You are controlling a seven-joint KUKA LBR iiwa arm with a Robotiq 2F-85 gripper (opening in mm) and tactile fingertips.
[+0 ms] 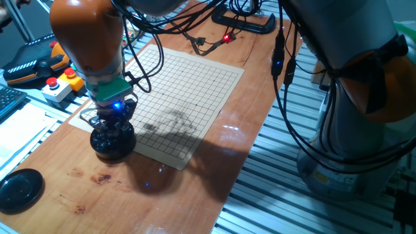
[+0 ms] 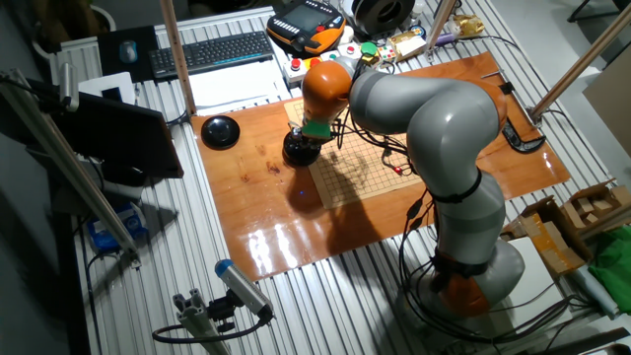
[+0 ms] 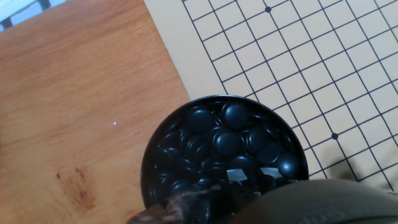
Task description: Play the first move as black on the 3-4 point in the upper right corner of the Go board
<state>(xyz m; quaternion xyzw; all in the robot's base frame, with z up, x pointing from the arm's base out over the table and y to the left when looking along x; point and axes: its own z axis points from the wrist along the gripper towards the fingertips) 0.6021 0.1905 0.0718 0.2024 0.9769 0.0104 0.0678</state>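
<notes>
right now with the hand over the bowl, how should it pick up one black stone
Come straight down from above: the bowl has a wall all round and opens upward. Choose a stone lying on top of the pile and pinch its thin rim on two opposite sides, since the domed glossy face would likely slip. The gripper already hangs over it.

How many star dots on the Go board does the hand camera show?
2: upper dot at the top edge, lower dot right of the bowl of stones. Others may lie outside the frame.

The end effector point(image 1: 112, 122) hides its fingertips inside the bowl point(image 1: 112, 144); the Go board point(image 3: 298, 68) runs past the hand view's edges.
</notes>
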